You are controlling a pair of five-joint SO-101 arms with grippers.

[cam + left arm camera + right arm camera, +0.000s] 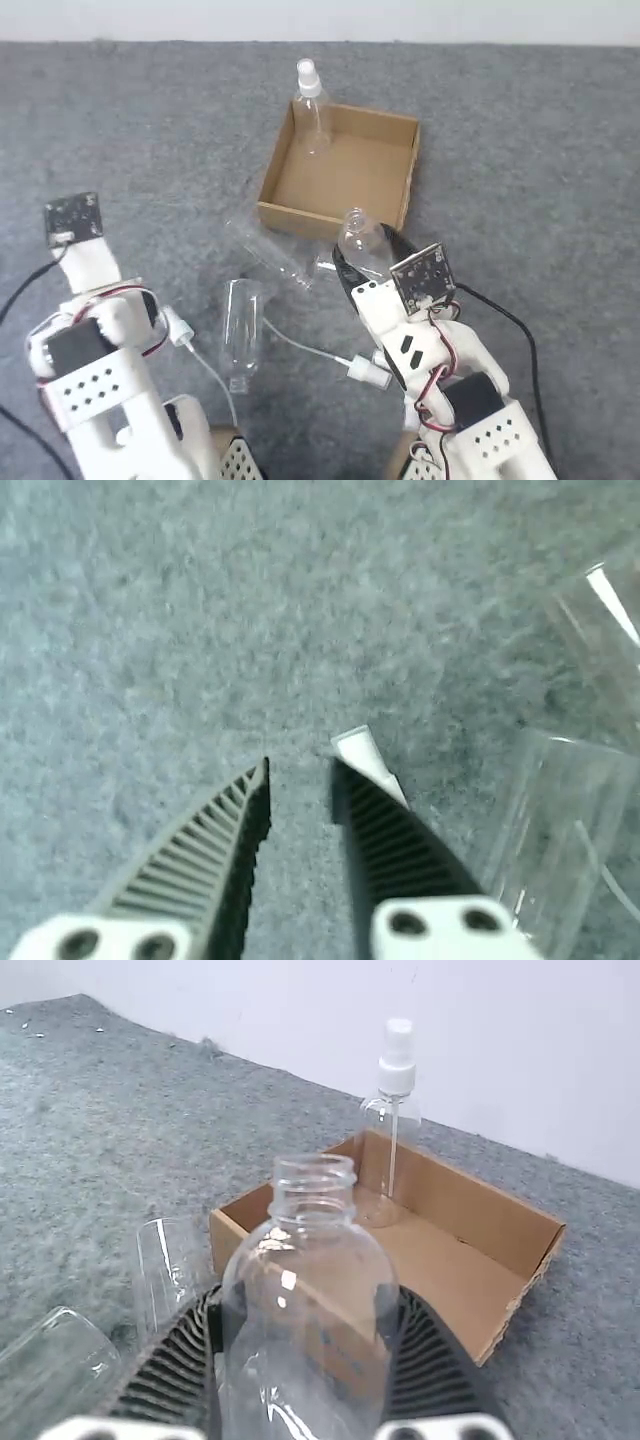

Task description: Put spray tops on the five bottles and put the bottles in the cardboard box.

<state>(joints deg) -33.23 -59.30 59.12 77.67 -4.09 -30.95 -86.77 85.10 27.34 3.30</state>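
My right gripper (305,1380) is shut on a clear uncapped bottle (305,1300), held upright just in front of the cardboard box (290,218). In the high view this bottle (360,240) stands at the box's near wall. A bottle with a white spray top (312,105) stands in the box's far left corner. My left gripper (300,772) hangs open low over the carpet, nothing between its fingers; a white spray top (362,758) lies right at one fingertip. That spray top (178,327) trails a thin tube. A second spray top (368,372) lies near the right arm's base.
Two uncapped clear bottles lie on the grey carpet between the arms: one (242,330) near the middle, another (275,255) by the box's near left corner. The wall runs behind the box. Black cables trail beside both arm bases.
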